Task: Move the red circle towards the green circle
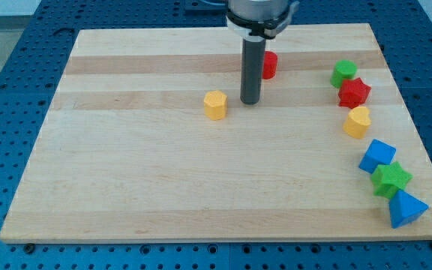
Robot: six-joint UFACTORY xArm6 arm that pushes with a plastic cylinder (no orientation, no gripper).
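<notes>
The red circle (270, 64) stands near the view's top, partly hidden behind my rod. The green circle (343, 73) stands to its right, near the board's right side, well apart from it. My tip (250, 102) rests on the board below and slightly left of the red circle, and to the right of a yellow hexagon block (215, 105).
A red star (354, 92) sits just below the green circle, a yellow heart-like block (357, 121) below that. Farther down the right edge lie a blue block (378, 155), a green star (391, 179) and a blue triangle (406, 208). The wooden board (126, 172) lies on a blue pegboard.
</notes>
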